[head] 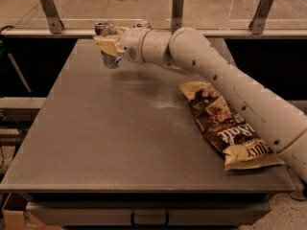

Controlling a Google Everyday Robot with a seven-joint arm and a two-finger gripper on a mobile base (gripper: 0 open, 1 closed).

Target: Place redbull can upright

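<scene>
1. The redbull can (pixel 112 60) is upright near the far left corner of the bench (pixel 105 138).
2. The gripper (pixel 107 45) is there too, jaws clamped on the can's sides.
3. A brown snack bag (pixel 223 126) lies flat by the right edge.

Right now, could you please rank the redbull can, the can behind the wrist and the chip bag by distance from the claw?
1. redbull can, gripped in the claw, far left of the table.
2. can behind the wrist, only its top showing.
3. chip bag, on the right side.
</scene>
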